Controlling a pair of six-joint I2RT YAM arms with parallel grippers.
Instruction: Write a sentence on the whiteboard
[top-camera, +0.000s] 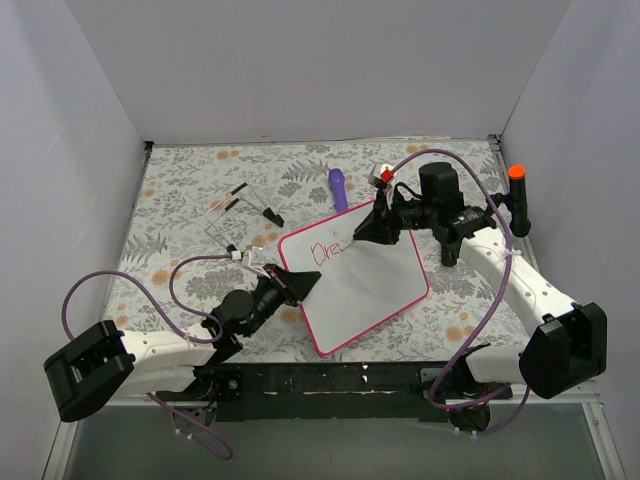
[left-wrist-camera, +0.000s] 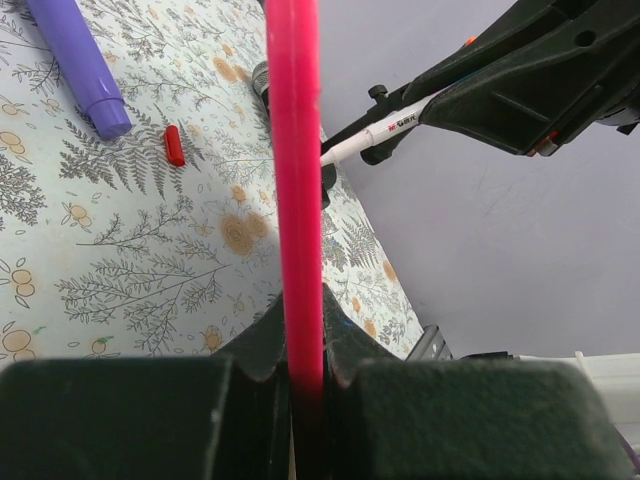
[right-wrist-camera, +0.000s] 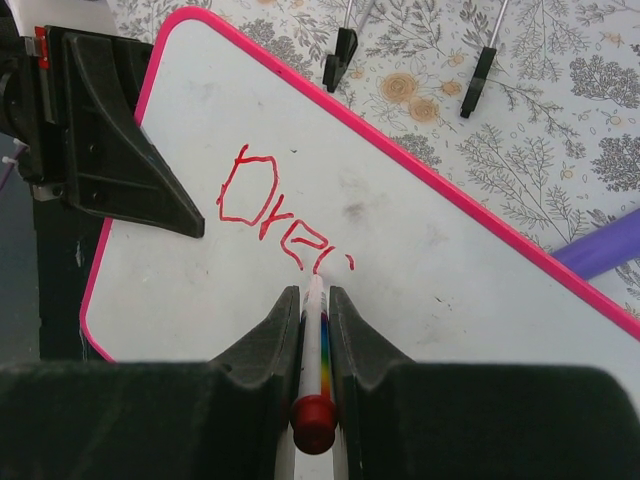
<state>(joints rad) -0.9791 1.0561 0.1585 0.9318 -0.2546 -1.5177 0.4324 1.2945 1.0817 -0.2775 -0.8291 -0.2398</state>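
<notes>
The whiteboard (top-camera: 375, 290), white with a pink-red frame, lies tilted on the floral table. The sentence (top-camera: 328, 250) reads "Dre" plus a partial stroke in red near the board's top left; it also shows in the right wrist view (right-wrist-camera: 268, 205). My right gripper (top-camera: 366, 231) is shut on a white marker (right-wrist-camera: 318, 330) with a red end, its tip touching the board (right-wrist-camera: 460, 280) just after the last letter. My left gripper (top-camera: 303, 284) is shut on the board's pink frame (left-wrist-camera: 296, 190) at its left edge, as the left wrist view (left-wrist-camera: 304, 330) shows.
A purple pen-like stick (top-camera: 339, 188) lies behind the board, with a small red cap (left-wrist-camera: 175, 145) near it. A wire stand with black tips (top-camera: 240, 208) sits at back left. A black post with an orange top (top-camera: 518, 196) stands at the right. White walls enclose the table.
</notes>
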